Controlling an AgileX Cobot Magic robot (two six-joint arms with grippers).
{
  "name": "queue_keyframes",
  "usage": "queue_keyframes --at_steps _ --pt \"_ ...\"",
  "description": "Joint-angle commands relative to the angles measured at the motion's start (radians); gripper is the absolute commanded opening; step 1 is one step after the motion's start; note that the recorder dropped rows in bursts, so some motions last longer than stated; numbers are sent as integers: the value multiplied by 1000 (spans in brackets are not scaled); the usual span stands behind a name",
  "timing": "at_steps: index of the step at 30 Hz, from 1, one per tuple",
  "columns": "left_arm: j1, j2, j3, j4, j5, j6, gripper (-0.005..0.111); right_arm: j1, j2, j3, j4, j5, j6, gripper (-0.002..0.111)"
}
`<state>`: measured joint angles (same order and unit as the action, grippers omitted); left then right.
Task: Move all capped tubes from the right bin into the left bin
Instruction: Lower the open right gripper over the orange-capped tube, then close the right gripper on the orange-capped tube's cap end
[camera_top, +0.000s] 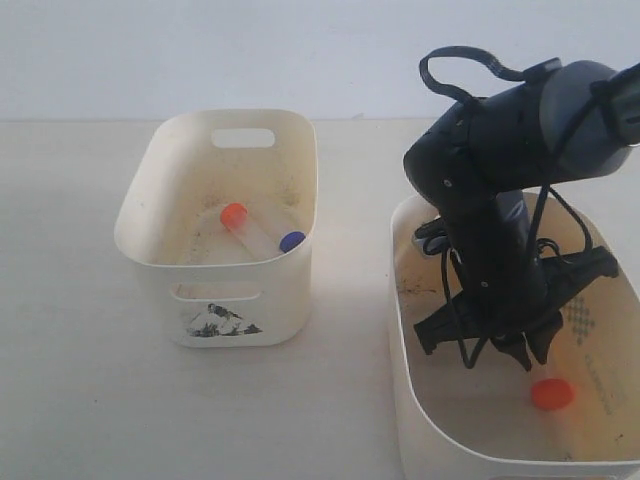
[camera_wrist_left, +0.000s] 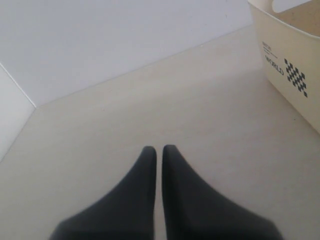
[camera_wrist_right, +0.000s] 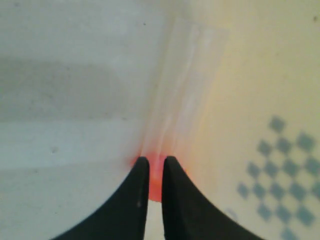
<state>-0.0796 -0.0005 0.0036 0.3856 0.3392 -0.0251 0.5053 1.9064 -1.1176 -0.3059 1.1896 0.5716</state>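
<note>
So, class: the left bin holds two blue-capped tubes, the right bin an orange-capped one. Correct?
No: the exterior view shows the left bin holding one blue-capped tube and one orange-capped tube. The orange tube in the right bin is there.

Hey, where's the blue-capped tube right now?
In the exterior view, the blue-capped tube lies inside the left bin, low against its front wall, close beside the orange-capped tube.

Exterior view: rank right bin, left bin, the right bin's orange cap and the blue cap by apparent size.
1. right bin, though cropped and nearer
2. left bin
3. orange cap
4. blue cap; farther away, so true sizes may match
</note>
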Motion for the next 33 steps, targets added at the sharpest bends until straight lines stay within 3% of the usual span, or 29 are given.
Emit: queue_keyframes --at_steps 1,16,20,23,27,28,33 --pt "-5 0 -4 -3 -3 -10 4 -6 -13 -5 -17 1 -6 9" --pt "-5 0 -4 -3 -3 -10 4 -6 -13 -5 -22 31 54 9" --pt "-5 0 -4 -3 -3 -10 4 -6 -13 -5 54 31 87 12" --pt "-5 0 -4 -3 -3 -10 4 -6 -13 -5 57 29 83 43" --pt "-5 0 -4 -3 -3 -10 4 -6 -13 -5 -26 31 81 98" --pt "-5 0 -4 -3 -3 -10 4 -6 -13 -5 -43 31 81 105" --pt "-5 0 -4 -3 -3 -10 4 -8 -13 -5 -47 31 99 99"
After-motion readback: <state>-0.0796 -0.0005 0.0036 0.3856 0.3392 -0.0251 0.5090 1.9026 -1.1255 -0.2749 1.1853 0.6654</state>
